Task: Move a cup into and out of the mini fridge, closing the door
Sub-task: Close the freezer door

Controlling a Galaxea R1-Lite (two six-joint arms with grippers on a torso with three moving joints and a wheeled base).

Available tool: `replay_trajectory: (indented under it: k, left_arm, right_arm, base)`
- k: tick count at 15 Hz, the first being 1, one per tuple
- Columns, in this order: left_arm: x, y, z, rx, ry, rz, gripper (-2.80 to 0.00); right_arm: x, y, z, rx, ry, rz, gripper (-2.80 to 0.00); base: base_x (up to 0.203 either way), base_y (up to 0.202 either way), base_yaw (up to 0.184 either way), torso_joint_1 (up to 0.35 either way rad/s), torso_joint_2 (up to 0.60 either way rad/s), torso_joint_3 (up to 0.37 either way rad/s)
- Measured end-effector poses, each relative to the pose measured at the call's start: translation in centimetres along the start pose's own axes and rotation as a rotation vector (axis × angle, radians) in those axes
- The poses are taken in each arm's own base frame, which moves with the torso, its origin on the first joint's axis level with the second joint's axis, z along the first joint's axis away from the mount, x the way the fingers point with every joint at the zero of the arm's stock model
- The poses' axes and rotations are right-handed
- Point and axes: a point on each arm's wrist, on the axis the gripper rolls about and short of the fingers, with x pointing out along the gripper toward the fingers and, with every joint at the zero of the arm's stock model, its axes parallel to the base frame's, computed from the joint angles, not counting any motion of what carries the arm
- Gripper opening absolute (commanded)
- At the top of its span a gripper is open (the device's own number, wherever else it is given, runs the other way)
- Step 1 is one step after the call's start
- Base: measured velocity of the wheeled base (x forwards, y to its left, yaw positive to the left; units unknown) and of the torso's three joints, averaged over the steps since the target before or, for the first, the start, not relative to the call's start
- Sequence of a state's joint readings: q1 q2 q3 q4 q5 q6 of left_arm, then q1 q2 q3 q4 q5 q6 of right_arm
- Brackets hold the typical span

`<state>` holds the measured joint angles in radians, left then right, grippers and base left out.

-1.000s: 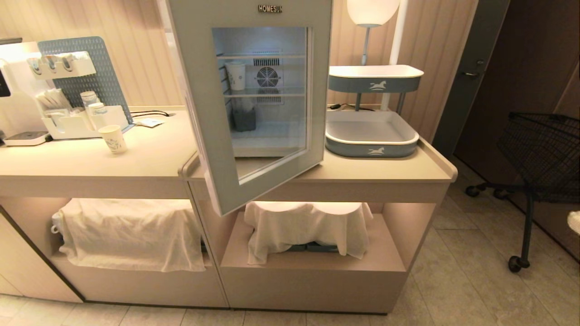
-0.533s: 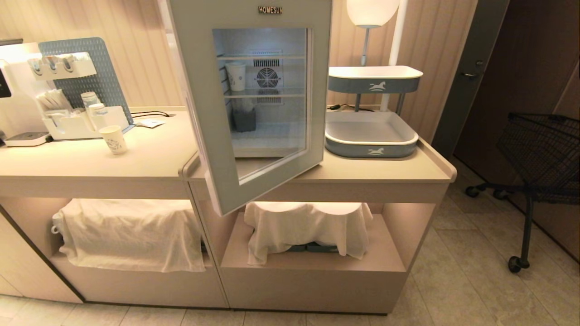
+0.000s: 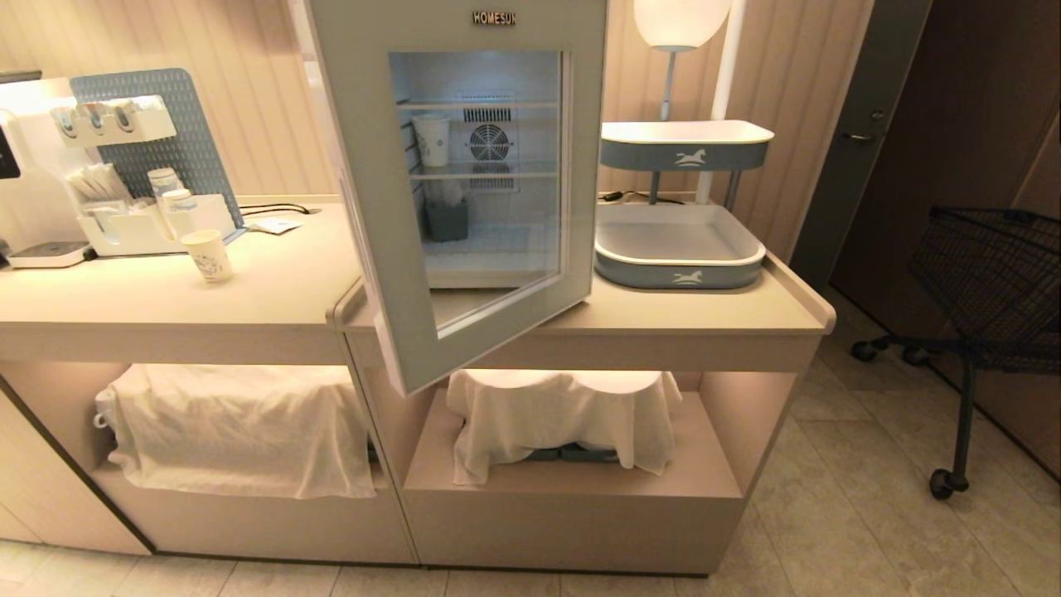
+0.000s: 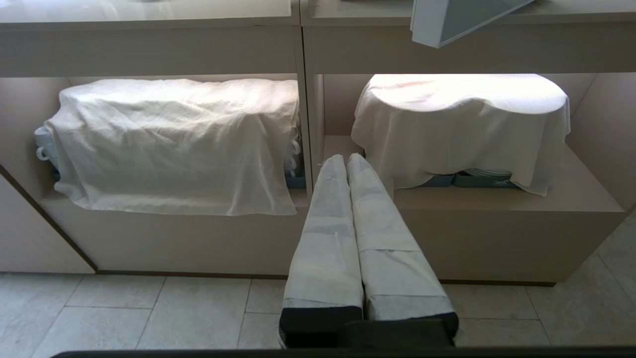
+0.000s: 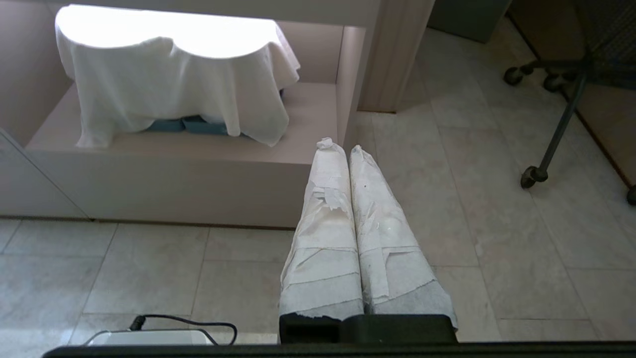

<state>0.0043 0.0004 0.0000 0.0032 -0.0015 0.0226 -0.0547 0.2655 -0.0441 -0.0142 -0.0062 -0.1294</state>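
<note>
Beige counter: white tinted-glass fridge door (image 3: 464, 191) ajar; small blue-print white paper cup (image 3: 206, 254) prob light, crushable, grip mid-wall gently; L gripper (image 4: 341, 160), R gripper (image 5: 341, 145) pressed together, empty.

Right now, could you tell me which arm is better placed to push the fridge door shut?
Left, probably: the door stands open toward that side, and its free corner shows just above the left hand. The right hand hangs further right, over floor.
</note>
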Motion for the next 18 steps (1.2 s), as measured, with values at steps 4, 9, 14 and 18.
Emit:
replay_trajectory:
  k: [4, 9, 14, 18]
  left_arm:
    - [0.0, 0.0, 0.0, 0.000, 0.000, 0.000, -2.80]
    - [0.0, 0.0, 0.0, 0.000, 0.000, 0.000, -2.80]
    - [0.0, 0.0, 0.0, 0.000, 0.000, 0.000, -2.80]
    - [0.0, 0.0, 0.0, 0.000, 0.000, 0.000, -2.80]
  right_arm:
    - [0.2, 0.1, -0.6, -0.041, -0.020, 0.011, -2.80]
    - [-0.9, 0.1, -1.0, -0.032, -0.155, 0.049, -2.80]
    - [-1.6, 0.2, -2.2, 0.060, -0.182, 0.055, -2.80]
    - [-1.7, 0.2, -2.1, 0.069, -0.206, 0.054, -2.80]
  base:
    - [0.000, 0.000, 0.000, 0.000, 0.00, 0.000]
    - [0.000, 0.000, 0.000, 0.000, 0.00, 0.000]
    - [0.000, 0.000, 0.000, 0.000, 0.00, 0.000]
    - [0.000, 0.000, 0.000, 0.000, 0.00, 0.000]
